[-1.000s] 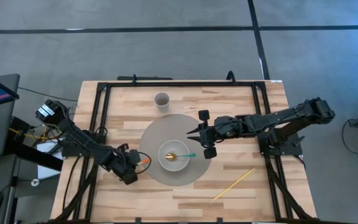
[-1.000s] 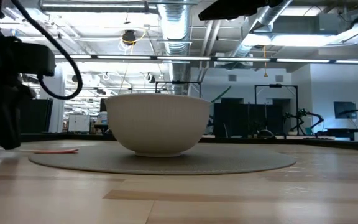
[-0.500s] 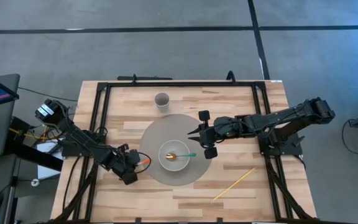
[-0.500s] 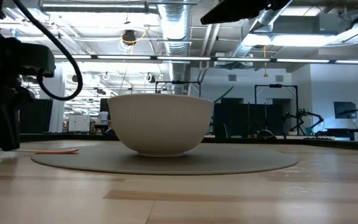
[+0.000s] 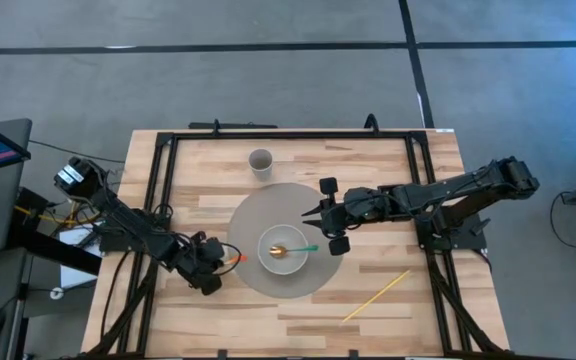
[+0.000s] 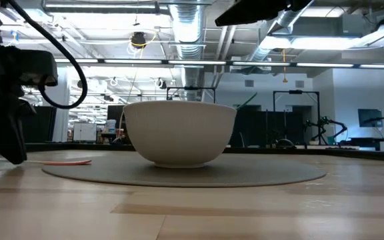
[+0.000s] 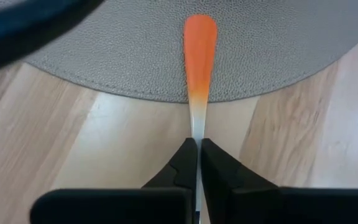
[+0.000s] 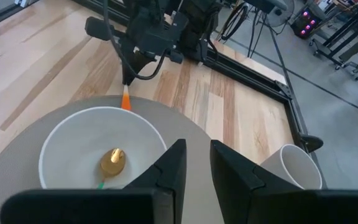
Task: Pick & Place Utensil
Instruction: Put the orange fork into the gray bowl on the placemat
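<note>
An orange-ended utensil (image 5: 232, 258) with a pale handle lies at the left rim of a round grey mat (image 5: 298, 200); its orange end (image 7: 200, 43) rests on the mat. My left gripper (image 5: 220, 265) is shut on it, low over the table. A white bowl (image 5: 267, 262) stands on the mat and holds a gold spoon (image 5: 278, 251) with a green handle. My right gripper (image 5: 309, 213) hovers above the bowl's far right side, open by a narrow gap and touching nothing. My left gripper pinches the utensil's pale handle (image 7: 197, 127) between its two fingers (image 7: 185, 165). The fingers come in low from the table's left and point steeply down onto the utensil. The orange end rests on the mat's rim (image 7: 166, 93), and the utensil lies nearly level (image 6: 65, 161).
A pale cup (image 5: 260, 161) stands beyond the mat near the far edge. A thin yellow stick (image 5: 376, 295) lies on the wood near the right front. A black frame (image 5: 163, 190) runs along the table's sides.
My left gripper has moved a little toward the table's right with the orange utensil, now shut on it. The mat and the bowl on it have slid slightly toward the right edge. The right arm has kept still.
</note>
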`<state>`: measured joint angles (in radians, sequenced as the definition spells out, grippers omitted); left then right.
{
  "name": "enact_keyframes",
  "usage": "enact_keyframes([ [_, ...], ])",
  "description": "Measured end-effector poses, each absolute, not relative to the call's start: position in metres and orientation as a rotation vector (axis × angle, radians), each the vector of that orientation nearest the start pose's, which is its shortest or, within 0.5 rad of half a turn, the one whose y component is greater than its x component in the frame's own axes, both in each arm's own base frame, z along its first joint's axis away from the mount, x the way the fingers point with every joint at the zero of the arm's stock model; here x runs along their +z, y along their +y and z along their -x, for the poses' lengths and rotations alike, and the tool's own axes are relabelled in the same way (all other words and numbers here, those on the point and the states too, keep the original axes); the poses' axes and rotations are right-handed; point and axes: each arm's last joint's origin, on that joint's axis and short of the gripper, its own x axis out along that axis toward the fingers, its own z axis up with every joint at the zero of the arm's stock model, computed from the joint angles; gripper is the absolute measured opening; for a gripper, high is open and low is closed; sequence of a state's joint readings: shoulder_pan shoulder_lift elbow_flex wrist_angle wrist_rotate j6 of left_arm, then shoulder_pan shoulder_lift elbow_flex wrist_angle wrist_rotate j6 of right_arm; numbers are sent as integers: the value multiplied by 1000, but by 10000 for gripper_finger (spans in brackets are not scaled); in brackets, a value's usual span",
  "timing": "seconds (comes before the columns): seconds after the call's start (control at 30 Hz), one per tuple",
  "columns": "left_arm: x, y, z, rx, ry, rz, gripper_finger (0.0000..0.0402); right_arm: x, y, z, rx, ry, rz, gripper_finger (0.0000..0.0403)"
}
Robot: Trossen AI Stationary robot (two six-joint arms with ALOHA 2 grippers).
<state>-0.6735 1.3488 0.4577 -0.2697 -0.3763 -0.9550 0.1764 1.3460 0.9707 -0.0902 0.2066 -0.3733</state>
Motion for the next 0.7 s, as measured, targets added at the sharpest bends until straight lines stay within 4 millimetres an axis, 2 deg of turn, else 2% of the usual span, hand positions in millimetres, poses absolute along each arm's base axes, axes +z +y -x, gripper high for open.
enact_keyframes([
  [0.2, 144, -114, -159, 189, 896, 342, 3, 280, 46, -291, 54, 507, 429, 66],
  [0.43, 169, -113, -151, 151, 730, 338, 3, 269, 38, -285, 3, 639, 297, 66],
  [0.57, 170, -112, -152, 141, 742, 349, 9, 269, 34, -286, -28, 644, 235, 66],
  [0.7, 157, -113, -156, 137, 832, 334, 32, 269, 35, -285, -32, 643, 208, 66],
])
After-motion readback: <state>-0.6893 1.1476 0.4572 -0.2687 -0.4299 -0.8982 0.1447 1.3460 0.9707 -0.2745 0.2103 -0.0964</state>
